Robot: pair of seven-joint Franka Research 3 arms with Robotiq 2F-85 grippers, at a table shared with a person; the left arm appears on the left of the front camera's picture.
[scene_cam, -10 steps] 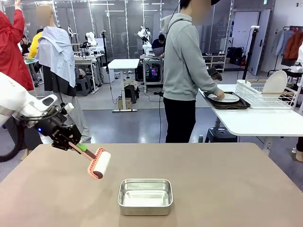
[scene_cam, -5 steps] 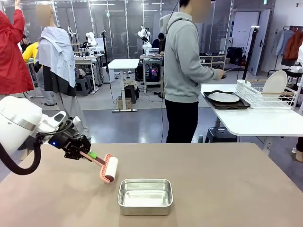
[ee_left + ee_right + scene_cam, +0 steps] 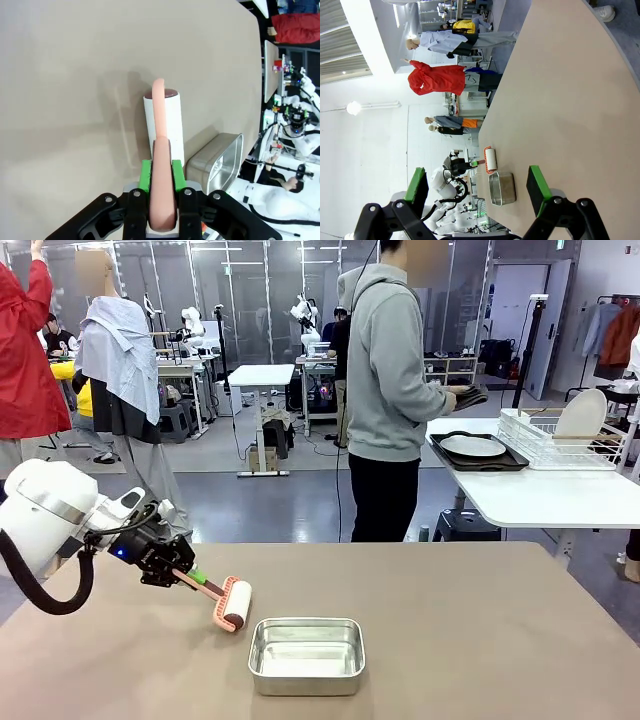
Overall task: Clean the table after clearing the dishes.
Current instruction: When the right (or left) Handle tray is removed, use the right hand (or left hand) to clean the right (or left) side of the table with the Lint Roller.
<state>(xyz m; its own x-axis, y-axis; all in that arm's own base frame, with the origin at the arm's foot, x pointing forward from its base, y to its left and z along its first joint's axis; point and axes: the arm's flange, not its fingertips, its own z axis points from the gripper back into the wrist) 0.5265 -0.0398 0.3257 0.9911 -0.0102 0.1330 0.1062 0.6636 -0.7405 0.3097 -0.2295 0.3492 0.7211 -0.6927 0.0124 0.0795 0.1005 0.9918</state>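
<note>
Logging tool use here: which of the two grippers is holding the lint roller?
The left gripper: its jaws are shut on the lint roller by the pink handle. The right gripper is open with nothing between its jaws.

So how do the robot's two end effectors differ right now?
The left end effector is shut on the handle of a pink lint roller; the right end effector is open and holds nothing. The left one is low over the table, beside the steel pan; the right one looks at the pan from farther off. Both are black with green pads.
</note>
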